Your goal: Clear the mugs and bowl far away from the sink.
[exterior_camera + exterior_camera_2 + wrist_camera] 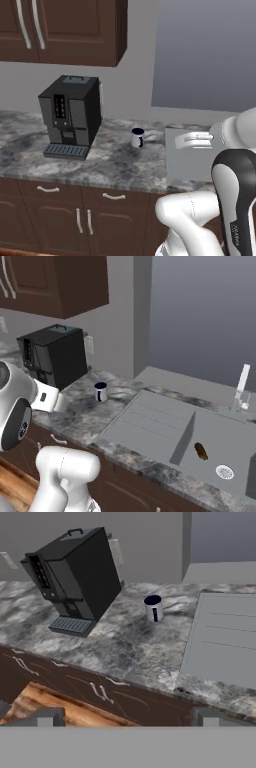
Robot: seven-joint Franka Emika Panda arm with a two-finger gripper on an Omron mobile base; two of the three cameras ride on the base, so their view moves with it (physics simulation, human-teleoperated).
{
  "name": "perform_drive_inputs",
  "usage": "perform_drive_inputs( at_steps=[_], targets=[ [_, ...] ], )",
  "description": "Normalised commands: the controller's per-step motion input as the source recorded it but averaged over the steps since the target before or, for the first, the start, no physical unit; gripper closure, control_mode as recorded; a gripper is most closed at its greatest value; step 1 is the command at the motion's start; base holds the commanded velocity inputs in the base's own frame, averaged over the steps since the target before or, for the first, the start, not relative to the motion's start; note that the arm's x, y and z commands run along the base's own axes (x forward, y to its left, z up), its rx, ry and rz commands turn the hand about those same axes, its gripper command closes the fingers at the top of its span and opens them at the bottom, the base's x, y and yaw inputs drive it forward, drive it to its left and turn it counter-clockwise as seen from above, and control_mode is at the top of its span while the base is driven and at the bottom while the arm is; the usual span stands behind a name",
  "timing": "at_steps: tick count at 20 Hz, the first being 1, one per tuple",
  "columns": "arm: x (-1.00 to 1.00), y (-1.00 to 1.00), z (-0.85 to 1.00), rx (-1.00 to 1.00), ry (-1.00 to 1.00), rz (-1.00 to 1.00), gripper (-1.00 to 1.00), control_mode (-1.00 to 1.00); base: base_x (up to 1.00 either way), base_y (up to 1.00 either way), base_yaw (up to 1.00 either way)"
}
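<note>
The task looks barely begun. The white mug with the dark navy rim (137, 137) stands upright on the marble counter (110, 165), between the black coffee machine (70, 116) on the left and the ridged draining board (150, 426) of the sink (220, 448) on the right. It sits just beside the board's left edge, near the back wall, so by the task's terms it is too close to the sink and has yet to be carried away. A green mug and a tan bowl cannot be made out here, so their standing cannot be judged.

In the sink basin a small brown object (200, 451) lies near the round drain (224, 472); what it is cannot be told. The faucet (242, 387) rises at the far right rim.

The end effector (127, 717) hangs well apart from the mug, out in front of the counter's near edge above the cabinet fronts, looking across at the mug and coffee machine. Its two fingertips (44, 717) stand wide apart with nothing between them, so it carries nothing.

What remains, as far as this shows: reach over the counter to the mug, take it, and set it down far to the left, past the coffee machine perhaps, then deal with the other mug and the bowl wherever they stand.
</note>
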Motion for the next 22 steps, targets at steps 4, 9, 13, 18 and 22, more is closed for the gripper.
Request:
perform_drive_inputs(
  at_steps=[4, 9, 13, 18, 22],
  targets=[
    [0.0, 0.0, 0.0, 0.0, 0.0, 0.0, -1.0, 1.0, 0.68, 0.14, -0.29],
    [0.0, 0.0, 0.0, 0.0, 0.0, 0.0, -1.0, 1.0, 0.76, 0.55, -0.08],
    [0.0, 0.0, 0.0, 0.0, 0.0, 0.0, -1.0, 1.0, 0.74, 0.26, 0.0],
    [0.0, 0.0, 0.0, 0.0, 0.0, 0.0, -1.0, 1.0, 0.84, 0.22, 0.06],
    [0.0, 0.0, 0.0, 0.0, 0.0, 0.0, -1.0, 1.0, 1.0, 0.08, 0.06]
  ],
)
